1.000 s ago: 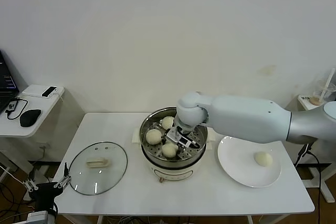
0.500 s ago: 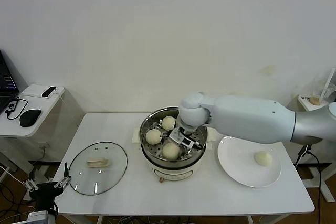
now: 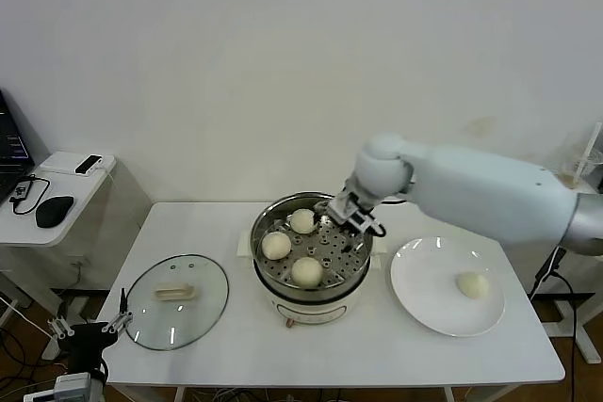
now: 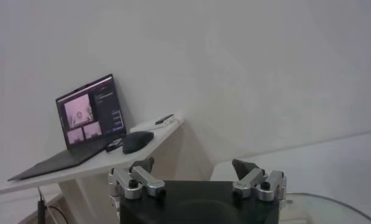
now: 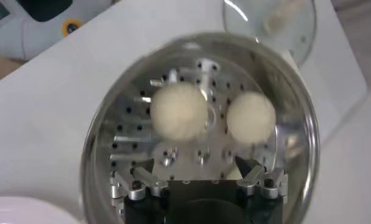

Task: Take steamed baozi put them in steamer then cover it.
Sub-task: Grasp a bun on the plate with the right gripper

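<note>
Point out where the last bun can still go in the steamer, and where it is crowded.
In the steamer, three baozi crowd the tray's left and front. Bare perforated tray lies on its right side, between the front bun and the right rim, under the open right gripper. The fourth baozi sits on the white plate. The cover lies left of the steamer.

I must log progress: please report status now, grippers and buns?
Right gripper open, empty, above steamer. Left gripper open, parked low beside table. Three buns in steamer, one bun on plate. Lid off, nothing blocking.
</note>
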{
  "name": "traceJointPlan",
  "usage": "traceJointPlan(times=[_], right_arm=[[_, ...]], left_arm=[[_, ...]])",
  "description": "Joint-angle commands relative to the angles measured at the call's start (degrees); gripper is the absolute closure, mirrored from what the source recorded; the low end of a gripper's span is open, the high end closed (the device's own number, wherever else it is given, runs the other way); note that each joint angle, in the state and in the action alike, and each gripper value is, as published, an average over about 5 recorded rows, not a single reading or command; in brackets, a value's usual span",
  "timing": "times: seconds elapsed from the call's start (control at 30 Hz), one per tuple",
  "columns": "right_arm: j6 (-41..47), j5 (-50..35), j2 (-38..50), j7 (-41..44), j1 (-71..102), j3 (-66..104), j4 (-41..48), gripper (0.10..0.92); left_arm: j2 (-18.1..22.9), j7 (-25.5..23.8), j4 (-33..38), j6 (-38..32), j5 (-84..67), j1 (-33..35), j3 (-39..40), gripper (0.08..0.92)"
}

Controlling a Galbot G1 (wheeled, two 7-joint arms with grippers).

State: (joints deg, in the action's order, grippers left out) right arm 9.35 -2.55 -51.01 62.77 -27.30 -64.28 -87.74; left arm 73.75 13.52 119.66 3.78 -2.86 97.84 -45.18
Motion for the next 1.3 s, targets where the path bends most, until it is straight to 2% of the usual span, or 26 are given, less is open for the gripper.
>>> traceJointPlan(times=[0.03, 0.3, 0.6, 0.87, 1.3], right_arm=[[8.3, -1.5, 11.8, 3.5, 0.0, 5.0, -0.7, 0.203], [8.3, 4.1, 25.2, 4.4, 5.7, 7.4, -2.8, 0.203], [5.7, 11.1, 31.7, 3.6, 25.6, 22.8, -1.0, 0.203], [3.4, 16.0, 29.8, 3.7, 40.6, 37.4, 6.5, 0.203], [2.6, 20.9, 21.1, 3.9, 44.3, 40.4, 15.8, 0.203]], left_arm=[[-0.8, -0.1, 0.2, 0.2, -0.3, -0.3, 0.4, 0.177], [-2.8, -1.1, -0.3, 1.4, -4.1, -1.0, 2.0, 0.177], [-3.8, -2.1, -1.6, 1.8, -5.6, -1.9, 3.0, 0.177], [-3.8, -2.3, -1.8, 2.1, -5.4, -2.2, 2.9, 0.177], [-3.1, -2.4, -1.3, 2.4, -5.3, -1.7, 1.8, 0.177]])
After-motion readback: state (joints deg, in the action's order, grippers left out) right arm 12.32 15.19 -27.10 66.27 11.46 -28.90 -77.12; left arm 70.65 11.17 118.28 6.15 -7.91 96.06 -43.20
